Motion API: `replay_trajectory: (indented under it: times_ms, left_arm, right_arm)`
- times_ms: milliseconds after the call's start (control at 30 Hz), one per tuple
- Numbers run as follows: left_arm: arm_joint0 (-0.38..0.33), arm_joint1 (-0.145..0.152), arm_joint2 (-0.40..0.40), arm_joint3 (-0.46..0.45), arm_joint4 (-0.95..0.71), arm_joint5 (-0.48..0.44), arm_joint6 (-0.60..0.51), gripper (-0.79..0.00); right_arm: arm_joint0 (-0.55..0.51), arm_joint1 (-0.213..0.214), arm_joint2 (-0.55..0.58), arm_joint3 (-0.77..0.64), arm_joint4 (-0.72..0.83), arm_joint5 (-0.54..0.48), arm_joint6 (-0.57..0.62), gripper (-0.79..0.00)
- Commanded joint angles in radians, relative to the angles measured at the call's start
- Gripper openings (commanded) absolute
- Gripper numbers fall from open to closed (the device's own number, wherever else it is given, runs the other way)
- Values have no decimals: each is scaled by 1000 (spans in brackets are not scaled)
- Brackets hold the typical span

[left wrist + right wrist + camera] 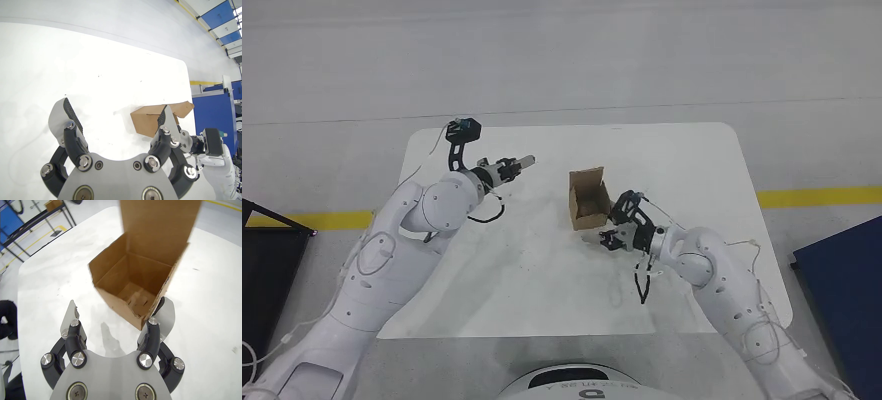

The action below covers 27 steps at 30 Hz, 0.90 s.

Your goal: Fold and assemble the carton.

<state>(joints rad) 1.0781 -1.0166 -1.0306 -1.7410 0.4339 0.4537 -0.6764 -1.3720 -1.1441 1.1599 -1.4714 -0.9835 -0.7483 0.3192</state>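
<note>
Right tool (118, 303): jaws spread wide, nothing held. One finger (167, 311) is set just beside the outer wall at the near corner of the carton (132, 279); contact cannot be determined. Carton is stood upright at centre frame of the top view on the worktop (542, 280), mouth upward, with one tall flap (158, 219) raised on the wall farthest from this tool. Left tool (115, 104): spread wide, empty, placed well apart toward the carton's upper left. Right tool is judged nearer, and the flap next to be folded. Yellow floor line (817, 196) is noted beyond the worktop.
</note>
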Motion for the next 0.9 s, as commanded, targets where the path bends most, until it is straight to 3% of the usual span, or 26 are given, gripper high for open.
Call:
replay_trajectory:
  times_ms: [0, 33, 133, 200, 233, 300, 367, 433, 667, 867]
  left_arm:
    - [3, 0, -8, 0, 3, -2, -4, 0]
    - [5, 1, -12, 0, 5, -3, -6, 0]
    - [7, 0, -21, 0, 8, -10, -11, 0]
    - [11, -1, -26, 2, -2, -16, -16, 0]
    - [14, -2, -29, 6, -17, -23, -21, 0]
    - [15, -7, -29, 20, -73, -49, -34, 0]
    - [9, -16, -18, 64, -151, -84, -50, 0]
    - [-12, -29, 11, 116, -203, -123, -51, 0]
    - [-109, -79, 140, 262, -270, -232, -44, 0]
    - [-157, -112, 191, 351, -339, -301, -42, 0]
  right_arm:
    - [3, 2, -3, 0, 2, -34, 2, -58]
    - [3, 4, 4, -1, 6, -34, -2, -25]
    - [-11, 11, 60, -6, 53, 14, -33, -28]
    - [-28, 14, 105, -21, 98, 93, -54, -68]
    - [-37, 14, 125, -32, 121, 141, -61, -46]
    - [-47, 14, 142, -61, 127, 259, -26, -99]
    - [-49, 11, 130, -100, 83, 379, 23, -126]
    - [-44, 6, 107, -127, 86, 435, 54, -160]
    - [-12, -4, 50, -167, 102, 498, 165, -225]
    - [-9, -6, 31, -197, 118, 537, 256, -323]
